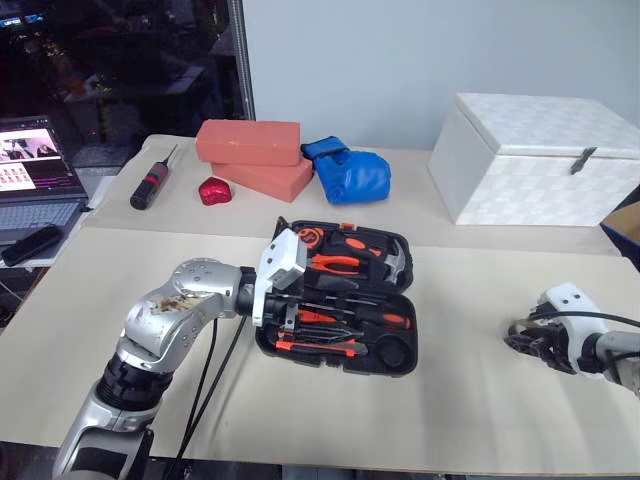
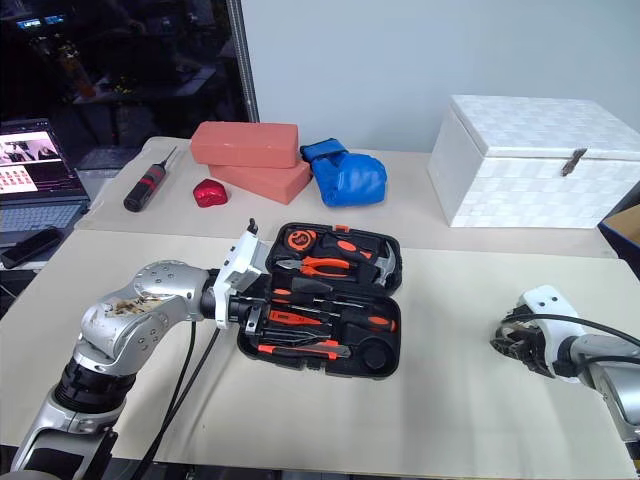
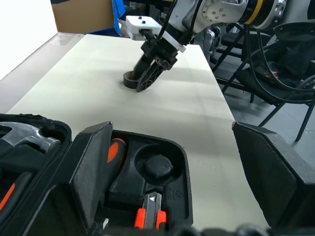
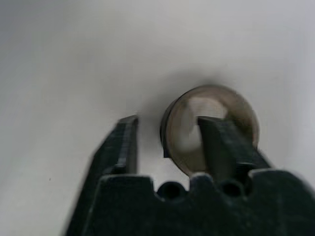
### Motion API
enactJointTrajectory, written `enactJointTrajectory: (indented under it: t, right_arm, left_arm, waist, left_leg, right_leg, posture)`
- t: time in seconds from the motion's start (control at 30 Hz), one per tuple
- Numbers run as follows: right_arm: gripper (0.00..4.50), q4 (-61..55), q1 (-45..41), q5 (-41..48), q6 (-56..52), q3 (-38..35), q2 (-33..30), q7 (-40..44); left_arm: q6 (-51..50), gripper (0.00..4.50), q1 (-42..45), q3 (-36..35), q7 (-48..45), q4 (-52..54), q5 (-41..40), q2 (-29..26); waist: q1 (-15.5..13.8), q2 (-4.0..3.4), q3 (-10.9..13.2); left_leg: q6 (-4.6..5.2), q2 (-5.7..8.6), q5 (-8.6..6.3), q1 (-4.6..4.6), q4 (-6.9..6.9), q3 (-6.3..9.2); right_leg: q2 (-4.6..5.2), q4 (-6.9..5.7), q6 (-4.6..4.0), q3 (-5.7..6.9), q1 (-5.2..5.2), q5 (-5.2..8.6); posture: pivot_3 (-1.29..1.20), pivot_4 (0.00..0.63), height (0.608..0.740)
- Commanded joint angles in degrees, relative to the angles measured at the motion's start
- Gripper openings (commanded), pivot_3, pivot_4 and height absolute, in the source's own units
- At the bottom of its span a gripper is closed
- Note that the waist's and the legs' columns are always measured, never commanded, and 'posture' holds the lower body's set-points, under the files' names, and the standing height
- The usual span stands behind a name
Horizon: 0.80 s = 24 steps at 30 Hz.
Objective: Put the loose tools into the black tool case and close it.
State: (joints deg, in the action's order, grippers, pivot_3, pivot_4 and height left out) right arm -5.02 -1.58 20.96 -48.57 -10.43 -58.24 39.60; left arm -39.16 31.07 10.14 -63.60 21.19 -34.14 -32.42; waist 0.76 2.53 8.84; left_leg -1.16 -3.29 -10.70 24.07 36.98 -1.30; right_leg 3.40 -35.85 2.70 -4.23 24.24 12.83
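While lying open on the table (image 1: 480, 400), black tool case (image 1: 385, 355) — slots filled except the round one. Left gripper (image 1: 292, 318) wide open, empty, over case; right gripper (image 3: 147, 78) part-closed astride roll of tape (image 4: 211, 130) wall — grip uncertain.

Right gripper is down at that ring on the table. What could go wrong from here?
1. One finger sits inside the small ring, the other outside; closing on its wall may flip or skid it.
2. The left gripper hangs open over the black tool case, in the way of closing it.
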Motion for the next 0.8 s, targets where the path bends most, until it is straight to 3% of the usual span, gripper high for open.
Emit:
enactJointTrajectory:
  t: [0.03, 0.07, 0.1, 0.23, 0.33, 0.43, 0.6, 0.8]
  right_arm:
    - [0.39, -0.3, -1.01, -0.6, 0.63, -1.1, -1.85, 2.21]
    - [0.06, -0.79, -0.9, -0.25, 0.67, -1.83, -1.99, 2.77]
    - [0.02, -2.46, -0.3, 0.66, 0.78, -3.34, -2.26, 3.89]
    - [0.02, -15.81, 2.05, 4.74, -0.86, -7.93, -3.87, 7.65]
    - [0.02, -29.73, 0.14, 9.72, -6.35, -6.55, -5.06, 7.51]
    - [0.02, -37.09, -2.45, 11.0, -9.18, -1.07, -6.43, 6.91]
    - [0.02, -40.76, -17.85, 8.99, -15.14, 20.1, 0.03, 3.23]
    - [0.02, -40.18, -23.39, 7.35, -17.35, 29.44, 2.87, 2.52]
  left_arm:
    - [0.71, 4.15, -0.31, -1.2, 0.71, 2.46, -1.16, -0.17]
    - [1.13, 4.15, -0.68, -1.36, 0.96, 2.74, -1.03, -0.12]
    - [2.07, 4.15, -1.5, -2.08, 1.83, 2.87, -0.84, 0.34]
    - [4.53, 4.15, -5.55, -4.51, 4.45, 2.44, 0.76, -0.14]
    - [5.26, 4.15, -9.74, -7.49, 0.8, 2.39, -1.59, -3.63]
    - [4.18, 4.15, -12.57, -10.48, -1.92, 2.57, -5.2, -6.27]
    - [7.55, 4.15, -20.71, -12.29, -7.15, 2.38, -4.08, -11.8]
    - [8.46, 4.15, -20.82, -12.01, -6.09, 2.09, -4.05, -11.28]
  waist:
    - [0.0, 0.0, 0.0]
    - [0.01, -0.01, 0.0]
    - [0.03, -0.01, 0.0]
    - [0.26, -0.21, 0.02]
    - [0.84, -0.28, 0.05]
    - [0.8, -0.23, 0.1]
    - [1.12, -0.09, 0.2]
    - [-0.23, 0.0, 0.28]
  left_leg:
    - [0.0, 0.01, 0.0, 0.0, 0.01, 0.01]
    - [0.0, 0.01, 0.01, -0.01, 0.01, 0.02]
    - [0.0, 0.02, 0.01, -0.02, 0.02, 0.03]
    - [0.02, 0.03, 0.02, -0.03, 0.02, 0.05]
    - [0.02, 0.01, 0.02, -0.1, -0.01, 0.1]
    - [0.01, -0.07, 0.02, -0.14, -0.02, 0.23]
    - [-0.04, -0.08, 0.04, -0.2, 0.01, 0.05]
    - [-0.04, -0.08, 0.04, 0.14, 0.03, 0.01]
  right_leg:
    - [0.0, -0.01, 0.0, 0.0, -0.01, 0.0]
    - [0.0, -0.02, -0.02, 0.0, -0.01, 0.01]
    - [0.0, -0.03, -0.03, 0.0, -0.02, 0.01]
    - [-0.01, -0.07, 0.0, -0.04, -0.01, -0.01]
    - [-0.06, -0.19, 0.0, -0.03, 0.03, 0.0]
    - [-0.14, -0.23, -0.19, 0.07, 0.02, 0.1]
    - [0.02, -0.09, -0.57, 0.05, -0.01, 0.28]
    - [0.05, -0.06, -0.58, 0.08, 0.2, 0.28]
  posture:
    - [0.0, 0.15, 0.736]
    - [0.0, 0.15, 0.736]
    - [0.0, 0.15, 0.736]
    - [0.0, 0.15, 0.736]
    - [0.0, 0.15, 0.736]
    - [0.0, 0.15, 0.736]
    - [0.0, 0.15, 0.736]
    - [0.0, 0.15, 0.736]
